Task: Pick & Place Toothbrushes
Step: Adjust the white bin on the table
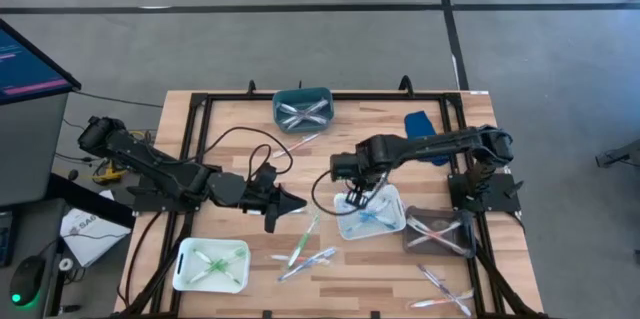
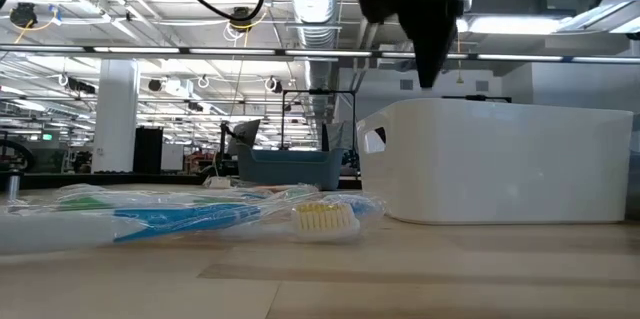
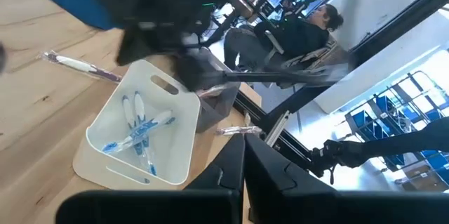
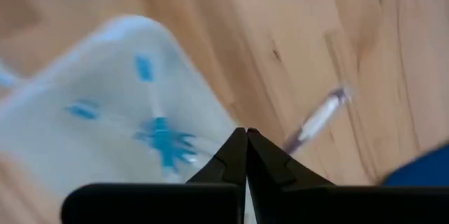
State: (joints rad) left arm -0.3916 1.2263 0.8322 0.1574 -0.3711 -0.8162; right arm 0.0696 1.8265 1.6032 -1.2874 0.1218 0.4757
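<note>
Toothbrushes [image 1: 300,242] partly sorted into trays
Several lie loose on the counter [image 1: 330,159]; right end effector [image 1: 355,197], fingers together and empty, above the blue-brush tray [image 1: 397,221]; left end effector [image 1: 290,202] together, waiting.

Toothbrushes are sorted by colour. Blue ones [image 1: 372,215] are crossed in the white tray, green ones [image 1: 212,264] in another white tray, clear ones [image 1: 302,111] in the teal bin. A few loose ones [image 1: 306,255] lie flat on the tabletop, with pink ones [image 1: 440,289] off by the corner.
</note>
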